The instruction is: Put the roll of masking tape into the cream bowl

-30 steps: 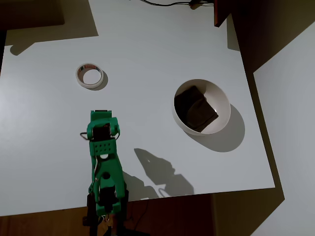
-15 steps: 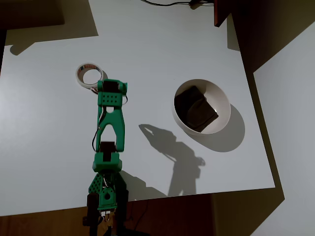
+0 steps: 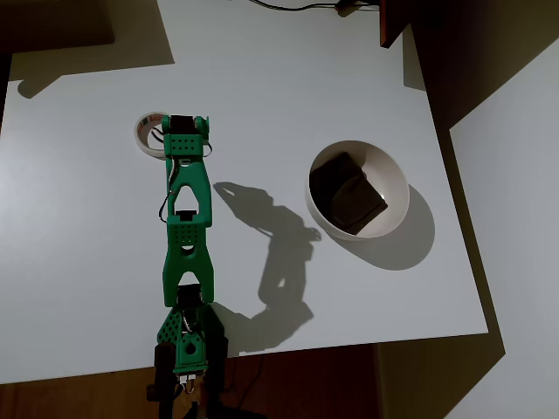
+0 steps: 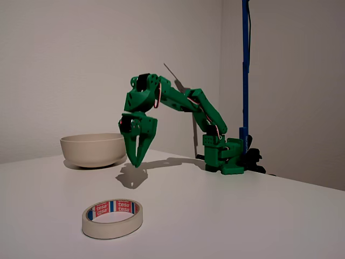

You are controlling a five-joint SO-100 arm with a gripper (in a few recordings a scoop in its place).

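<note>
Tape lies flat on the white table, well apart from the bowl holding a dark block. The green gripper hangs above the tape, fingers nearly together and gripping nothing.

In the overhead view the tape is seen flat on the surface at upper left, partly covered by the gripper. The bowl is placed well apart to the right, with a block inside. In the fixed view the gripper is held above the surface, behind the tape.
</note>
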